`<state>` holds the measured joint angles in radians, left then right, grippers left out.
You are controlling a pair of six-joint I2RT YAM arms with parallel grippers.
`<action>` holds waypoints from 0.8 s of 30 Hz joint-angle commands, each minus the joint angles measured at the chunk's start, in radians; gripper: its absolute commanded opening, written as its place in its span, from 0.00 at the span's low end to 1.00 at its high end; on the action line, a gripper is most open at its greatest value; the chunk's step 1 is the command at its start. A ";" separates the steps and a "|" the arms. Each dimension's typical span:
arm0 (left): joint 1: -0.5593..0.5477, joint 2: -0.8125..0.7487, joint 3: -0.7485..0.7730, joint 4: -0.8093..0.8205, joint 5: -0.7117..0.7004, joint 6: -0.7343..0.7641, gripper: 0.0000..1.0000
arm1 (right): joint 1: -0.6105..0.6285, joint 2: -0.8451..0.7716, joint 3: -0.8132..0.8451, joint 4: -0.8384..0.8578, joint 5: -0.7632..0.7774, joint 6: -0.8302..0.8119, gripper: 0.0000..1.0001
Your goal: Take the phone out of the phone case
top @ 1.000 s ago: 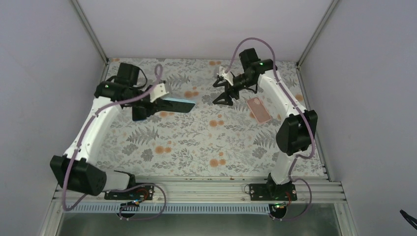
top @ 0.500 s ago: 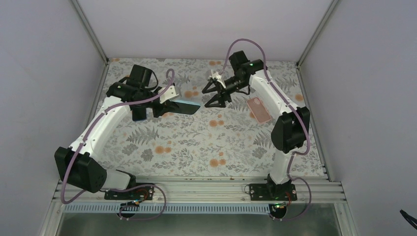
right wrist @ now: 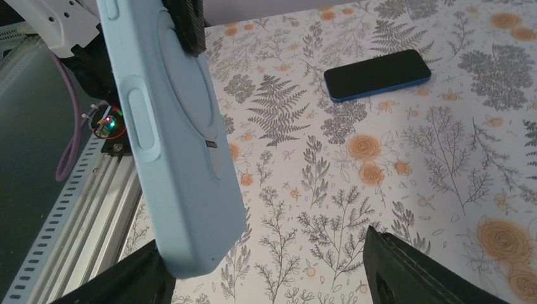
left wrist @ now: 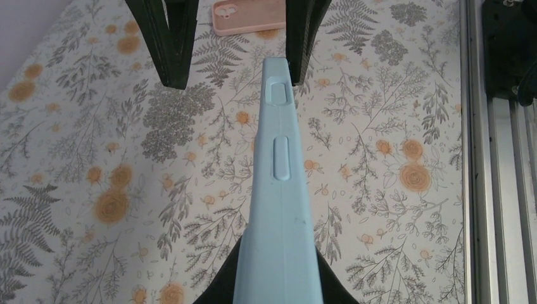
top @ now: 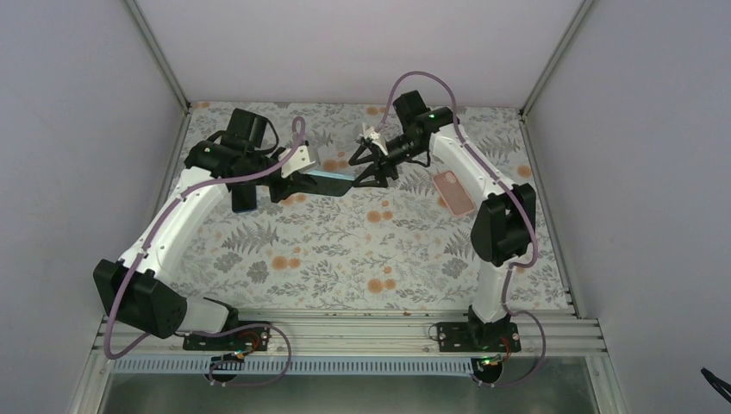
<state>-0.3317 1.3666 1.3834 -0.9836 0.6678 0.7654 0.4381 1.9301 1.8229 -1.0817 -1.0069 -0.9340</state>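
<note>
On the floral-patterned bench (top: 371,250), a dark-screened phone (right wrist: 378,75) with a blue edge lies flat and face up on the left side, under the left arm and apart from every case; level with it on the right side a pink case (top: 454,191) lies flat by the right arm, its camera cut-out showing. Slightly farther back and above the bench, the left gripper (top: 291,178) is clamped tight on one end of a light blue phone case (left wrist: 278,190), holding it out toward the right with its side buttons facing the left wrist camera; whether anything sits inside the case cannot be told. At the case's free end, near the middle of the bench, the right gripper (top: 359,170) meets it from the right with its jaws wide apart, one dark finger (left wrist: 168,44) standing clear to one side of the case's tip and the other right beside it, though contact cannot be made out. The right wrist camera sees the case's grooved back close up, tilted across the left of its view
</note>
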 commanded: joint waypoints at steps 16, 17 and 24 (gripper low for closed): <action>-0.066 -0.020 0.095 -0.186 -0.004 0.060 0.02 | -0.001 0.140 0.209 -0.141 0.041 -0.075 0.75; -0.079 -0.017 0.101 -0.205 -0.011 0.064 0.02 | 0.000 0.149 0.230 -0.147 0.058 -0.076 0.75; -0.149 -0.004 0.181 -0.346 -0.012 0.080 0.02 | -0.001 0.245 0.374 -0.202 0.215 -0.153 0.79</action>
<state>-0.4084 1.3800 1.5005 -1.1294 0.4824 0.7784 0.4591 2.1170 2.1124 -1.3411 -0.9390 -1.0241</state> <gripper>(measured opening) 0.104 0.778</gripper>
